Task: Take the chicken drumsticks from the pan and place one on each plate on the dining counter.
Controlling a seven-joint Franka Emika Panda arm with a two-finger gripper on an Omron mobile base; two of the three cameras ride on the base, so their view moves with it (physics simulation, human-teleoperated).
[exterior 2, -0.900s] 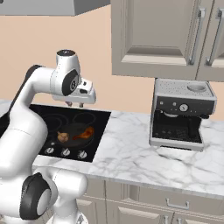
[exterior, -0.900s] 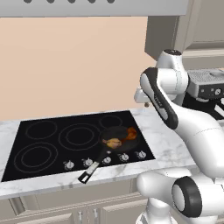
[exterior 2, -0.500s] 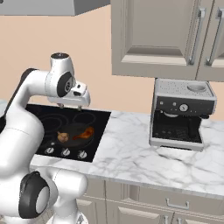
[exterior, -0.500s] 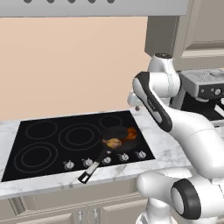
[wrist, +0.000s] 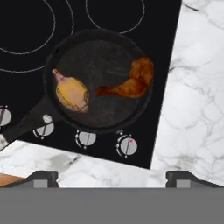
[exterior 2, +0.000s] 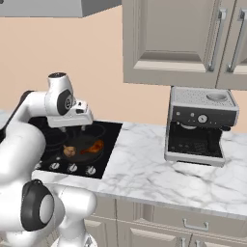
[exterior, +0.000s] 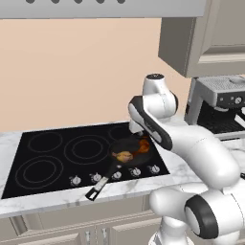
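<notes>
Hand view looks down on the round black frying pan point(wrist: 98, 83) on the black cooktop point(wrist: 26, 43). Two chicken drumsticks point(wrist: 127, 83) lie inside, one at 9 o'clock, one at 3 o'clock. The claw point(wrist: 112, 177) hangs above, fingers wide apart, holding nothing. White marble surface point(wrist: 192, 87) lies beside.

The bench point(exterior 2: 144, 169) has a white marble top with grey veins and runs along the peach wall. A black cooktop point(exterior: 57, 162) is set flat into its left part, with a row of knobs point(wrist: 127, 145) along the front edge. A black pan point(wrist: 98, 83) stands on the right front burner, its long handle point(exterior: 103, 181) reaching over the front edge of the cooktop. To the right, well apart from the cooktop, a coffee machine point(exterior 2: 200, 125) stands on the marble near the wall.
</notes>
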